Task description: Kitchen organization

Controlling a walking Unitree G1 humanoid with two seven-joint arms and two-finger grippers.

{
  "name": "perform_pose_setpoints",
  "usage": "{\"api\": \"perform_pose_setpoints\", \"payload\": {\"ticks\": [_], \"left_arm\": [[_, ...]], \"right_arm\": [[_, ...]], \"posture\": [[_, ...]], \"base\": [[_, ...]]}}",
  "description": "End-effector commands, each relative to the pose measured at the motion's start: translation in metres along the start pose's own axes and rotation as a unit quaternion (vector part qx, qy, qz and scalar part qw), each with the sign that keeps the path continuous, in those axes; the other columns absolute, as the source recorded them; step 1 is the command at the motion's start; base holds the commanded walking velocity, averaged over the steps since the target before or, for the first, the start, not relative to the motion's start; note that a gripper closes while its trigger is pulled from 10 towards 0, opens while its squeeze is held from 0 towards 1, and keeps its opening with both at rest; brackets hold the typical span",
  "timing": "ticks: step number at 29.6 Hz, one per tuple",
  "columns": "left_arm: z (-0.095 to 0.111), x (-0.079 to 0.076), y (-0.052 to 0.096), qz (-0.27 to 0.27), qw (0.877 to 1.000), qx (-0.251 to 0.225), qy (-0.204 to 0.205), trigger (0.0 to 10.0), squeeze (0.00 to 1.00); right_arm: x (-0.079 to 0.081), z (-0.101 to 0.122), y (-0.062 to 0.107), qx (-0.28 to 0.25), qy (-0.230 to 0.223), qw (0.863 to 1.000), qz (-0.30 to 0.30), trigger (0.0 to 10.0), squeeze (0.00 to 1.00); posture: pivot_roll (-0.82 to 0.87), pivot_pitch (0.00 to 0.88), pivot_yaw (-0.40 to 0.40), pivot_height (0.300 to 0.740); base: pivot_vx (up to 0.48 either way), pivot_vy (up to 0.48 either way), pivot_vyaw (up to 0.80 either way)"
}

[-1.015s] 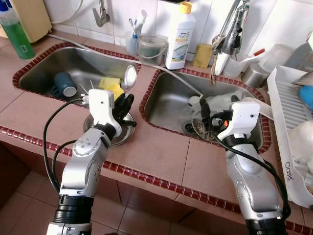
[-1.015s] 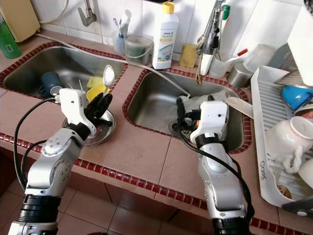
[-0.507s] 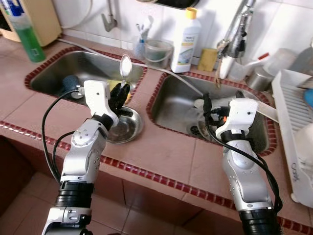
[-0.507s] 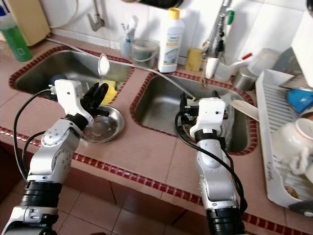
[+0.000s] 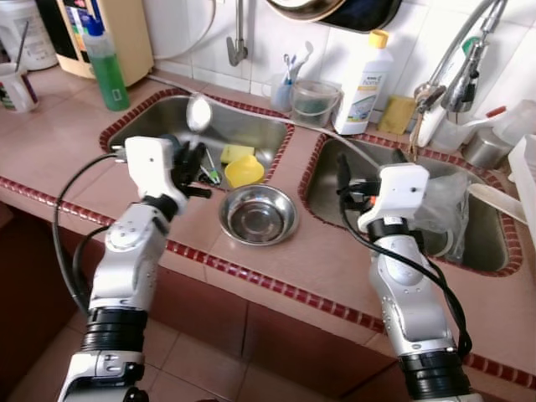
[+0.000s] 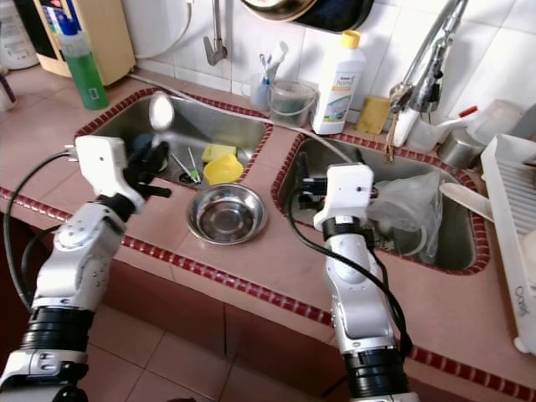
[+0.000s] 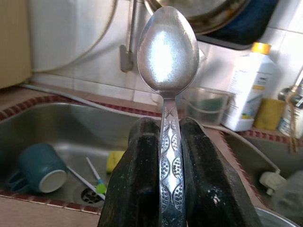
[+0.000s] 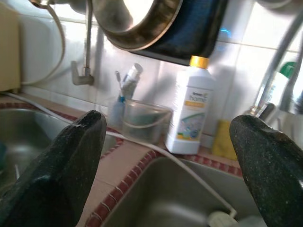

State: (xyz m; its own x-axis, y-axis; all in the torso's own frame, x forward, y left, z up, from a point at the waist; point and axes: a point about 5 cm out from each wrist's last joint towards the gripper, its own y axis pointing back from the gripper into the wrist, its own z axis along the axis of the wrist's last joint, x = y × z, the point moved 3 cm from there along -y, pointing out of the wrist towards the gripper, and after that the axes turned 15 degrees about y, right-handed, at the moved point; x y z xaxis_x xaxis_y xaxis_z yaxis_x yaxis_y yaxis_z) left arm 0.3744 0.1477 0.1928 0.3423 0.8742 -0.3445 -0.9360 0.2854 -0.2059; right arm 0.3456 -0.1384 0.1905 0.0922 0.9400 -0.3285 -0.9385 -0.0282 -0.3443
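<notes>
- Holding a patterned metal spoon [image 7: 166,85] upright, the left gripper [image 5: 191,163] has its two black fingers [image 7: 137,189] pinched tight on the handle, bowl end up; in the left eye view it sits left of centre, above the near rim of the left sink [image 5: 151,126].
- Spread wide with nothing between its fingers, the right gripper [image 6: 303,186] hangs right of centre over the left edge of the right sink [image 6: 469,251].
- Between the two sinks, at middle frame, a steel bowl [image 5: 258,214] stands on the tiled counter [image 5: 276,268]; a yellow sponge [image 5: 244,171] and a teal mug [image 7: 40,168] lie in the left sink.
- The step in hand looks like carrying the spoon to wherever cutlery belongs.
- The white drying rack [image 6: 512,226] at the right edge seems one likely spot, though I cannot tell the intended target.
- The next move calls for keeping the grip firm and the spoon clear of the tap [image 6: 216,38] while the arm swings.
</notes>
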Motion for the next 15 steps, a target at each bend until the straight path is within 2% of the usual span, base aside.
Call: {"api": "perform_pose_setpoints", "payload": {"ticks": [1,9,15], "left_arm": [[-0.0053,-0.0115,-0.0031,-0.024,1.0,0.01,-0.008,10.0,0.0],[-0.0084,-0.0126,-0.0036,-0.028,0.999,0.023,-0.017,10.0,0.0],[-0.0119,-0.0123,-0.0035,-0.026,0.999,0.033,-0.021,10.0,0.0]], "right_arm": [[-0.0064,-0.0062,0.0017,0.01,0.003,1.0,-0.01,10.0,0.0],[-0.0045,-0.0066,0.003,0.011,0.002,1.0,-0.008,10.0,0.0],[-0.0044,-0.0073,0.0036,0.012,0.001,1.0,-0.009,10.0,0.0]], "posture": [[0.14,0.043,-0.051,0.74],[0.14,0.046,-0.047,0.74],[0.14,0.047,-0.045,0.74]], "base": [[0.0,0.48,0.0],[0.0,0.462,0.0],[0.0,0.0,0.0]]}}
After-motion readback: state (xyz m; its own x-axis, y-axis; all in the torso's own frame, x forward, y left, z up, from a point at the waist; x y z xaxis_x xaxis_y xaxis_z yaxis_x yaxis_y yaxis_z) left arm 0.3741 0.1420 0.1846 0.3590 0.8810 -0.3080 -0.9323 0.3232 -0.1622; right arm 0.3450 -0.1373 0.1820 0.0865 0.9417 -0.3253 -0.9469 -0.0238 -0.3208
